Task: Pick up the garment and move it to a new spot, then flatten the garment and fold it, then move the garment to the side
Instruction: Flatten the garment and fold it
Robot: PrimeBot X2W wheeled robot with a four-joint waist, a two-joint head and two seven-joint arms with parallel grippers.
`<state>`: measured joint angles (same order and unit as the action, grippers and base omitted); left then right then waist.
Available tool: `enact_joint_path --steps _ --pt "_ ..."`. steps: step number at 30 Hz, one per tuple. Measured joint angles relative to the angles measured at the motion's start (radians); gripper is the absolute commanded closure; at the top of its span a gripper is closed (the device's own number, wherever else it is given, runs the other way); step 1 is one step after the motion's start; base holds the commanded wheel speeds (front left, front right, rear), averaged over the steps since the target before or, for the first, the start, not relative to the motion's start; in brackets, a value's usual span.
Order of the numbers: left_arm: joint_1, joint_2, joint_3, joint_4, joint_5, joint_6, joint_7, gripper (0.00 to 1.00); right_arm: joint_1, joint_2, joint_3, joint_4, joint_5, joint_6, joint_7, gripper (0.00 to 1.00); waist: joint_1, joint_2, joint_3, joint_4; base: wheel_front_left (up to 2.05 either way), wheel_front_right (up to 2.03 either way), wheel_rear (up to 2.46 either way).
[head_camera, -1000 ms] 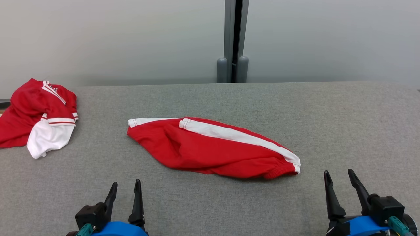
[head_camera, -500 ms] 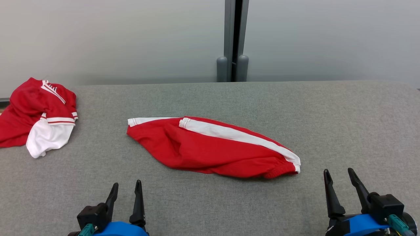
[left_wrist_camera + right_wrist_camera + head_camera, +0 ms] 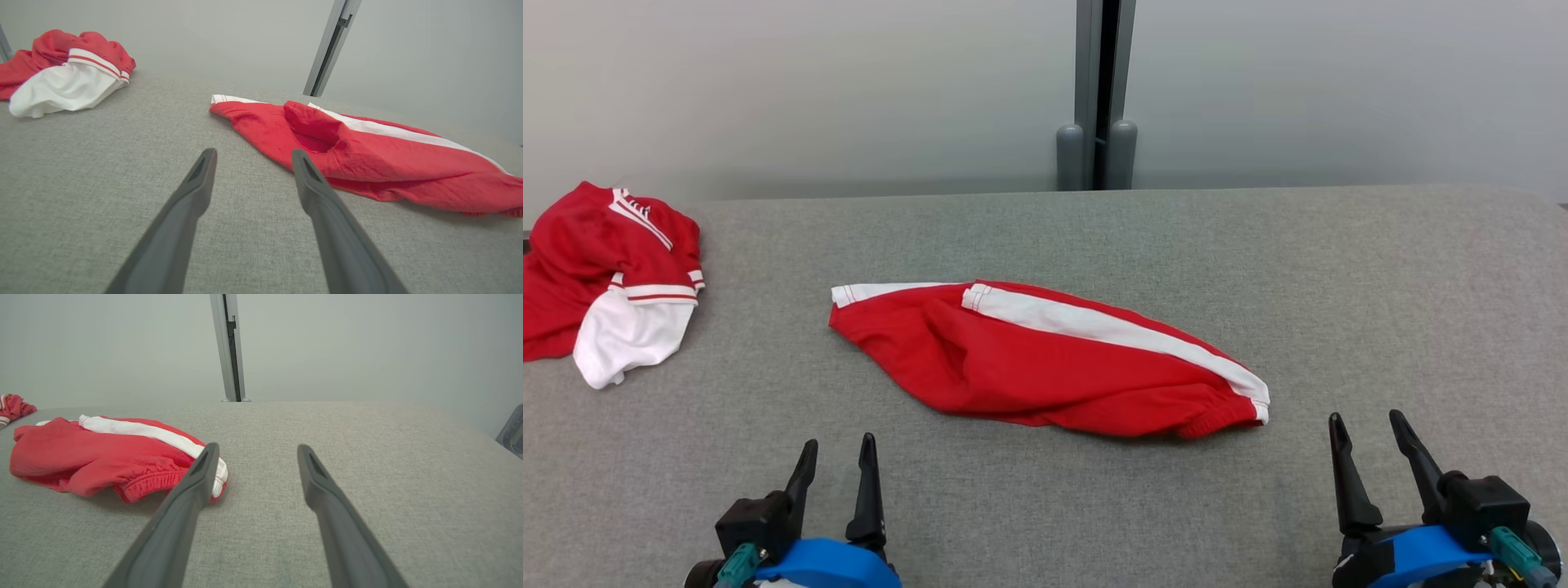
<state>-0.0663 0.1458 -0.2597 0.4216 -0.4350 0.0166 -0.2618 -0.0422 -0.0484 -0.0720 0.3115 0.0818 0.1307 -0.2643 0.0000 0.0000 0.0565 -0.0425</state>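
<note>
The garment is a pair of red shorts with a white side stripe, lying loosely bunched in the middle of the grey table. It also shows to the right in the left wrist view and to the left in the right wrist view. My left gripper rests open at the near edge, in front of the garment's left end and apart from it. My right gripper stands open to the right of the elastic waistband end, holding nothing.
A second red and white garment lies crumpled at the table's far left edge, also seen in the left wrist view. A grey post stands behind the table against the pale wall.
The whole head picture has shifted slightly, so the camera moved. Both grippers stay open at the near edge and the garment lies as before.
</note>
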Motion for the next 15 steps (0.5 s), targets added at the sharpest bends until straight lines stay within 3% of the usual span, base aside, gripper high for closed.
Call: enact_joint_path --steps 8,15 --pt "-0.157 0.007 -0.045 0.026 0.041 -0.047 0.031 0.00 -0.022 0.000 -0.002 -0.005 -0.001 0.000 0.000 0.00 0.0000 0.0000 0.042 -0.002 0.00 0.00 0.00" --pt "-0.442 -0.018 -0.112 0.118 0.059 -0.097 0.216 0.00 -0.082 0.000 0.026 -0.017 -0.002 0.000 0.000 0.00 0.0002 0.0000 0.133 -0.027 0.00 0.00 0.00"
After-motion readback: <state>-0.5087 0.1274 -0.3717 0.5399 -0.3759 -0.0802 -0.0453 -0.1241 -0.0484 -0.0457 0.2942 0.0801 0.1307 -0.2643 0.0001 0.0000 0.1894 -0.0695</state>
